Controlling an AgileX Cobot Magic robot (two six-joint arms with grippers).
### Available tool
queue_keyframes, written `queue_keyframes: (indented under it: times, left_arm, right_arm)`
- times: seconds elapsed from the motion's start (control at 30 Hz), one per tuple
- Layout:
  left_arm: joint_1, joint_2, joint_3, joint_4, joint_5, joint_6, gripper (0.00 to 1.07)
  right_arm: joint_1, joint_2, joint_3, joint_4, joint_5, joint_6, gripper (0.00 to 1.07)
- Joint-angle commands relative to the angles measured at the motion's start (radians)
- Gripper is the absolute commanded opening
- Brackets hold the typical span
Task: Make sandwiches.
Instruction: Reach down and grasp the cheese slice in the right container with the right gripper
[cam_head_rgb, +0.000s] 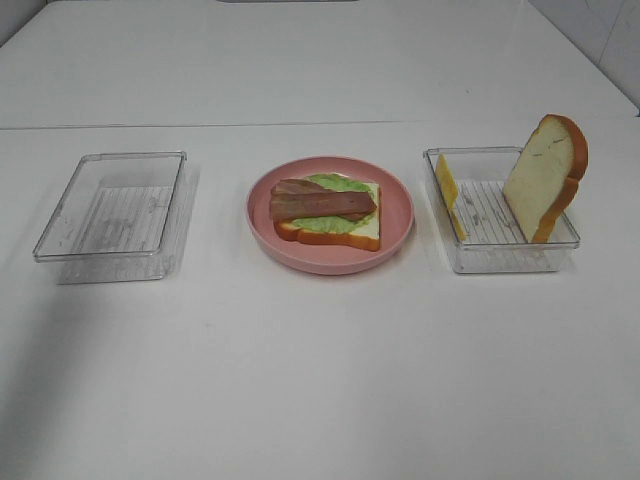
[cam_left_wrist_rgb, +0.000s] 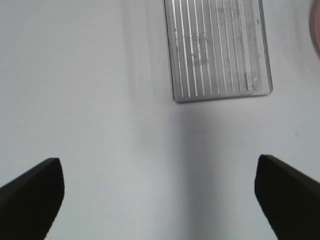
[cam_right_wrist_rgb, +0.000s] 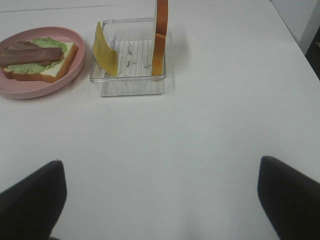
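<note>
On the pink plate (cam_head_rgb: 395, 235) at the table's middle lies a bread slice (cam_head_rgb: 365, 233) with a green lettuce leaf (cam_head_rgb: 335, 224) and brown bacon strips (cam_head_rgb: 320, 202) on top. It also shows in the right wrist view (cam_right_wrist_rgb: 60, 65). A second bread slice (cam_head_rgb: 545, 178) stands on edge in the right clear tray (cam_head_rgb: 500, 258), with a yellow cheese slice (cam_head_rgb: 447, 190) leaning at the tray's left wall. Neither arm shows in the high view. My left gripper (cam_left_wrist_rgb: 157, 195) is open and empty above bare table. My right gripper (cam_right_wrist_rgb: 160, 200) is open and empty, well short of the right tray (cam_right_wrist_rgb: 127, 86).
An empty clear tray (cam_head_rgb: 110, 205) stands at the left and also shows in the left wrist view (cam_left_wrist_rgb: 217, 50). The white table (cam_head_rgb: 320, 380) stretches in front of the plate and trays.
</note>
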Motion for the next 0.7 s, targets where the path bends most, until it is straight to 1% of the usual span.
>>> queue_keyframes:
  times: [0.03,0.07,0.1,0.13,0.17,0.2,0.23,0.27,0.3,0.33,0.37,0.4,0.43,0.47,0.5,0.57,0.6,0.63,0.67,0.7]
  left_arm:
    - [-0.005,-0.302,0.239,-0.004,-0.055,0.001,0.98]
    - [-0.005,-0.372,0.280,-0.004,-0.058,0.001,0.98]
    - [-0.005,-0.372,0.280,-0.004,-0.058,0.001,0.98]
    - [-0.005,-0.492,0.346,-0.003,-0.056,0.003,0.98]
    - [-0.005,-0.615,0.387,-0.003,-0.038,0.004,0.98]
    - [-0.005,-0.615,0.387,-0.003,-0.038,0.004,0.98]
    - [-0.005,-0.672,0.407,-0.003,-0.026,0.005,0.98]
    - [-0.005,-0.672,0.407,-0.003,-0.026,0.005,0.98]
    - [-0.005,-0.767,0.441,-0.003,-0.004,0.005,0.98]
    - [-0.005,-0.814,0.458,-0.003,0.009,0.011,0.98]
    - [-0.005,-0.814,0.458,-0.003,0.009,0.011,0.98]
    - [-0.005,-0.890,0.490,-0.004,0.034,0.032,0.98]
    - [-0.005,-0.928,0.510,-0.004,0.039,0.032,0.98]
    - [-0.005,-0.928,0.510,-0.004,0.039,0.032,0.98]
    - [-0.005,-0.995,0.554,-0.010,0.034,0.032,0.98]
    - [-0.005,-1.019,0.571,-0.017,0.029,0.032,0.98]
    - [-0.005,-1.068,0.610,-0.039,0.021,0.032,0.98]
    - [-0.005,-1.094,0.629,-0.048,0.018,0.032,0.98]
    - [-0.005,-1.094,0.629,-0.048,0.018,0.032,0.98]
    - [-0.005,-1.143,0.667,-0.057,0.009,0.032,0.98]
  right_arm:
    - [-0.004,-0.023,0.003,0.002,-0.010,-0.004,0.98]
    - [-0.004,-0.023,0.003,0.002,-0.010,-0.004,0.98]
    - [-0.004,-0.023,0.003,0.002,-0.010,-0.004,0.98]
    - [-0.004,-0.023,0.003,0.002,-0.010,-0.004,0.98]
    - [-0.004,-0.023,0.003,0.002,-0.010,-0.004,0.98]
    - [-0.004,-0.023,0.003,0.002,-0.010,-0.004,0.98]
    - [-0.004,-0.023,0.003,0.002,-0.010,-0.004,0.98]
    - [-0.004,-0.023,0.003,0.002,-0.010,-0.004,0.98]
    - [-0.004,-0.023,0.003,0.002,-0.010,-0.004,0.98]
    - [-0.004,-0.023,0.003,0.002,-0.010,-0.004,0.98]
    - [-0.004,-0.023,0.003,0.002,-0.010,-0.004,0.98]
    - [-0.004,-0.023,0.003,0.002,-0.010,-0.004,0.98]
    - [-0.004,-0.023,0.003,0.002,-0.010,-0.004,0.98]
    - [-0.004,-0.023,0.003,0.002,-0.010,-0.004,0.98]
    - [-0.004,-0.023,0.003,0.002,-0.010,-0.004,0.98]
    - [-0.004,-0.023,0.003,0.002,-0.010,-0.004,0.98]
    - [-0.004,-0.023,0.003,0.002,-0.010,-0.004,0.98]
    - [-0.004,-0.023,0.003,0.002,-0.010,-0.004,0.98]
    - [-0.004,-0.023,0.003,0.002,-0.010,-0.004,0.98]
    - [-0.004,-0.023,0.003,0.002,-0.010,-0.004,0.98]
